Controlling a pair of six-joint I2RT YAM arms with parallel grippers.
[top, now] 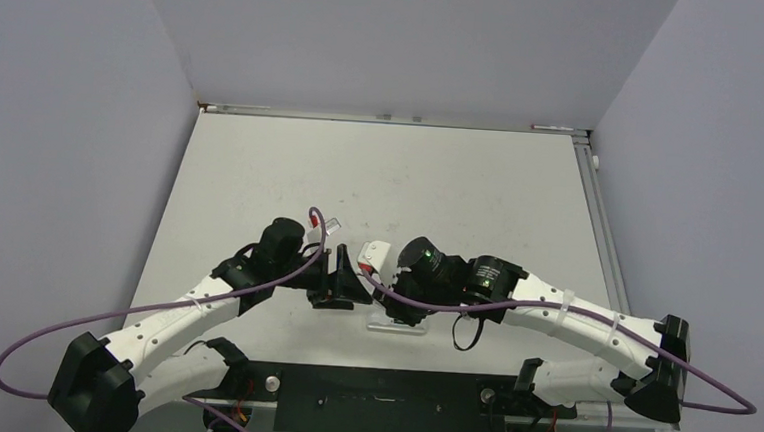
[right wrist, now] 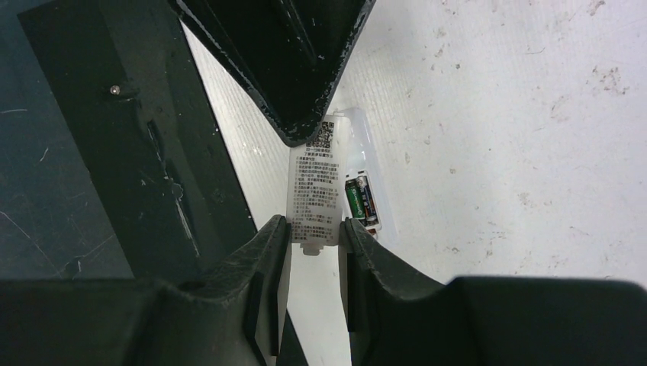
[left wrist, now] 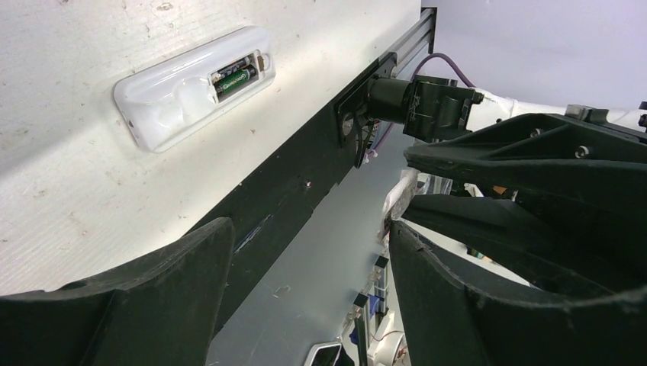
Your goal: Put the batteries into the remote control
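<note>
The remote control (left wrist: 177,99) lies back-up on the white table, and both batteries (left wrist: 235,76) sit side by side in its open recess. In the right wrist view the remote control (right wrist: 365,156) and the batteries (right wrist: 360,200) show just beyond my right gripper (right wrist: 314,229). That gripper is shut on a thin white battery cover (right wrist: 314,187) printed with small text, held by its edges above the remote. From above, the remote control (top: 383,325) is mostly hidden under the right gripper (top: 395,307). My left gripper (top: 351,292) hangs open and holds nothing, just left of the remote.
A black strip (top: 377,401) runs along the table's near edge, close to the remote. A finger of the left gripper (right wrist: 290,69) hangs over the cover's far end. Purple cables (top: 101,319) trail from both arms. Grey walls close in the table.
</note>
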